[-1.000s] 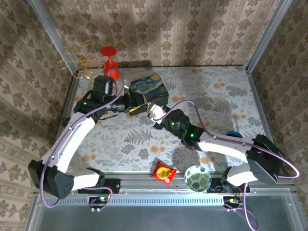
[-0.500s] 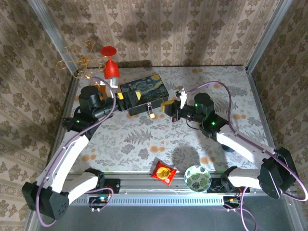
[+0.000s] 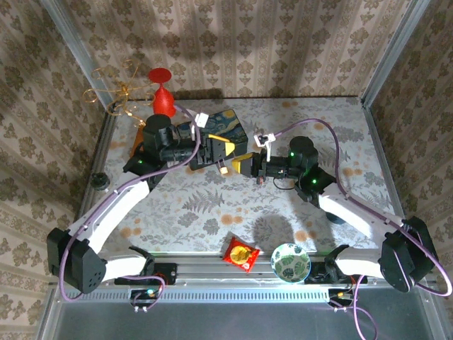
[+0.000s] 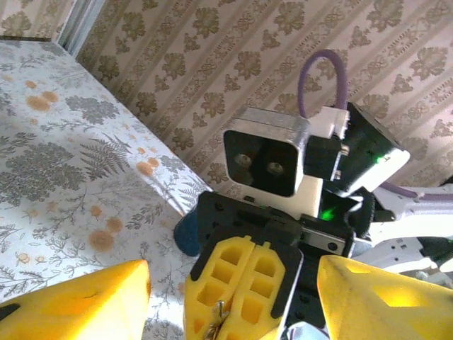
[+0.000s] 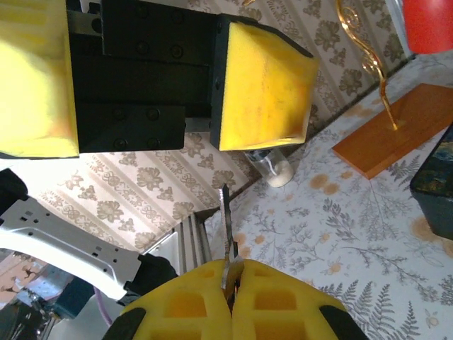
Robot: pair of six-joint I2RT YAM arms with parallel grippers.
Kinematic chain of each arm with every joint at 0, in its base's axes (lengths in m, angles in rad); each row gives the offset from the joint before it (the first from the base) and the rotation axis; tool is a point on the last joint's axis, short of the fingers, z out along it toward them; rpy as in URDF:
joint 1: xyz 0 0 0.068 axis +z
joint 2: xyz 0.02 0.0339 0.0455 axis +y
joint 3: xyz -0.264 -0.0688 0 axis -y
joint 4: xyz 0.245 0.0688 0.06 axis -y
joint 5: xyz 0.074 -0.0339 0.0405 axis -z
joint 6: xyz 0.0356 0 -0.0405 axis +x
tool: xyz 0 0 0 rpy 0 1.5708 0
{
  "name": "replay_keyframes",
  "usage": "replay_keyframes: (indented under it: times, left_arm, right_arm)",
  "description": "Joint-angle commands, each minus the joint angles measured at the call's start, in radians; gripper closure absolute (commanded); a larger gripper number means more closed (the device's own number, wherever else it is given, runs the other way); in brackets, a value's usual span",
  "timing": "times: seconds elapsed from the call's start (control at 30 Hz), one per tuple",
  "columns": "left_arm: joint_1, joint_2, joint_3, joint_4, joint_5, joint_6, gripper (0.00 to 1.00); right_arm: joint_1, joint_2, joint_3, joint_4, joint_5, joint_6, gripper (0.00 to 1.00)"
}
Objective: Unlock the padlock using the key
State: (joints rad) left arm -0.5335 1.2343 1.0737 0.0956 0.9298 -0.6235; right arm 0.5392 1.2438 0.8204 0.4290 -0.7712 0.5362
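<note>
The right gripper (image 3: 245, 164) is clenched on the key (image 5: 225, 225), a thin metal blade standing up from between its yellow pads. The left gripper (image 3: 221, 153) faces it with its jaws released; in the left wrist view its fingers (image 4: 78, 304) stand wide apart on either side of the right gripper's tip, touching nothing. The padlock (image 3: 224, 170) sits at the near side of the dark blue box (image 3: 228, 124), between the two grippers. The box stands near the table's (image 3: 177, 205) back edge, with a red ornament (image 3: 163, 95) beside a gold wire stand at the back left corner. The middle and right of the table lie open. A bowl (image 3: 291, 262) and a red packet (image 3: 241, 253) sit at the near edge.
</note>
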Motion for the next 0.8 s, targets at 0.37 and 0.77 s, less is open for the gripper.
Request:
replay_keyframes:
  times: [0.37, 0.77]
  left_arm:
    - [0.004, -0.009, 0.001, 0.008, 0.113, 0.003, 0.51]
    - [0.012, 0.006, -0.017, 0.002, 0.142, -0.018, 0.65]
  right_arm:
    - [-0.005, 0.043, 0.041, 0.124, -0.125, 0.113, 1.00]
    - [-0.005, 0.042, 0.037, 0.150, -0.114, 0.127, 1.00]
